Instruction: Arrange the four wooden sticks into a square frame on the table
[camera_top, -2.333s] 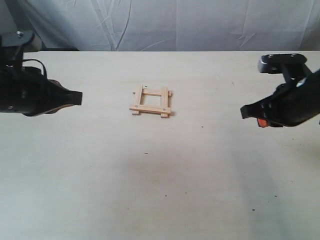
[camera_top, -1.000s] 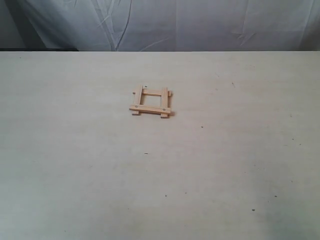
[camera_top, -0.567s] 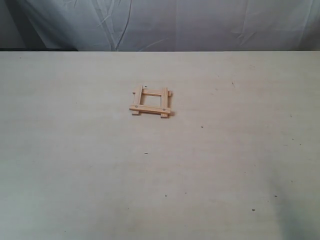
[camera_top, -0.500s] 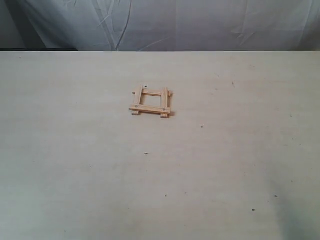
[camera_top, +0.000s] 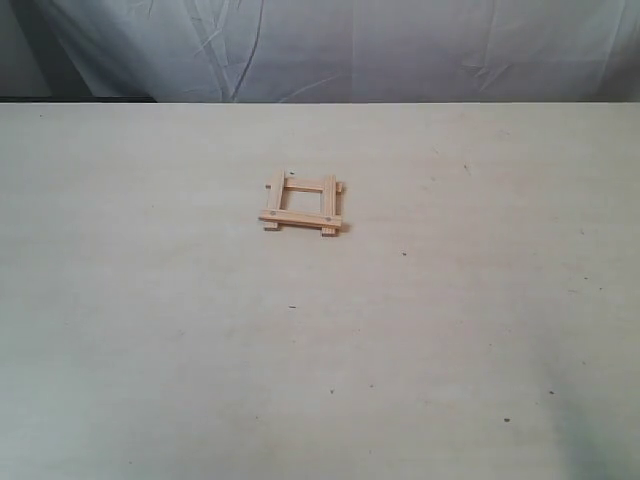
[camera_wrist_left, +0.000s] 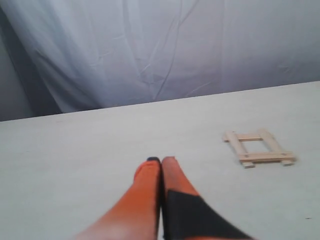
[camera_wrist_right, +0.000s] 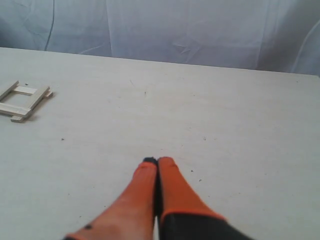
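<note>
The four wooden sticks lie as a small square frame (camera_top: 302, 205) on the pale table (camera_top: 320, 340), a little left of centre and towards the back, ends overlapping and jutting past the corners. The same square frame (camera_wrist_left: 259, 148) shows in the left wrist view, well away from my left gripper (camera_wrist_left: 161, 160), whose orange fingers are pressed together with nothing between them. In the right wrist view the square frame (camera_wrist_right: 24, 102) lies far off to the side of my right gripper (camera_wrist_right: 157, 161), also shut and empty. Neither gripper appears in the exterior view.
A wrinkled grey-white cloth backdrop (camera_top: 340, 50) hangs behind the table's far edge. Tiny dark specks dot the tabletop.
Both arms, which flanked the frame 2.3 s ago, have withdrawn out of the exterior view. The frame has stayed in place.
</note>
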